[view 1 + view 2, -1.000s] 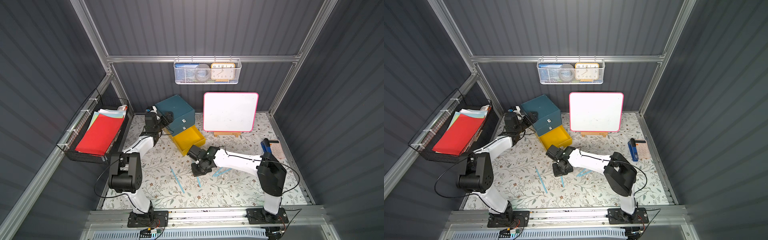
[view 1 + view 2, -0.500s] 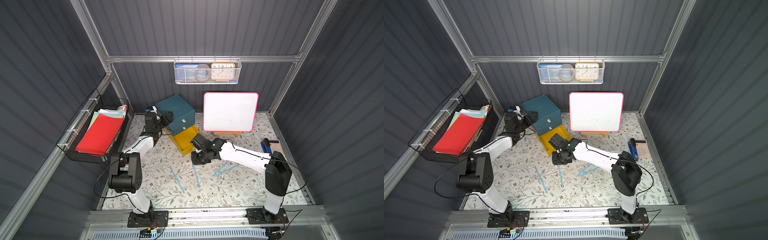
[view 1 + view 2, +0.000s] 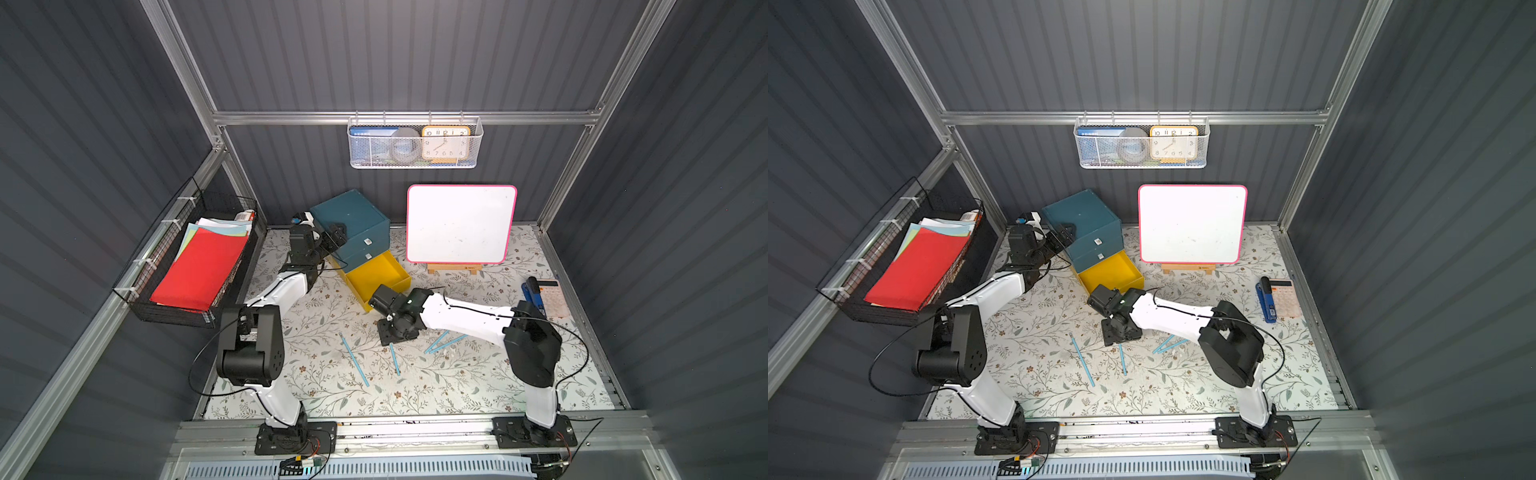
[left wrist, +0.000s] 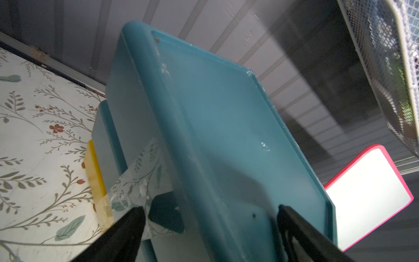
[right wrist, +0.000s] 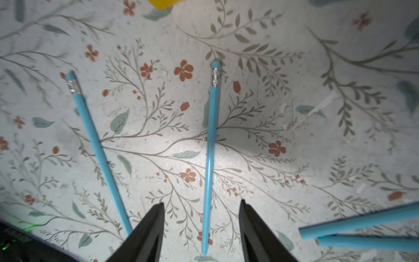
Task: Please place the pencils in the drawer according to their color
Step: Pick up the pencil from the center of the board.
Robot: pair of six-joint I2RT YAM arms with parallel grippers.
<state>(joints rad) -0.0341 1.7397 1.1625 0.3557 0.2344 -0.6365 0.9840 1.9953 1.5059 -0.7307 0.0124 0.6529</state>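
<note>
You're on the pick-up step for a blue one, I'd say. The right gripper hangs just over the floral mat with its fingers partly spread and nothing in them. One light blue pencil lies flat on the mat right between them, eraser end pointing away. Three more blue pencils are loose nearby, two of them close together in a narrow V. I don't see any red or yellow ones lying out. The left gripper is up at the teal cabinet, jaws wide with its top edge between them, and I can't tell if it's actually squeezing. Only the yellow drawer is pulled out. So next you'd drop straight down and pinch that thin pencil without letting it roll off. After that you'll probably need a blue-matching drawer opened, not the yellow one.
</note>
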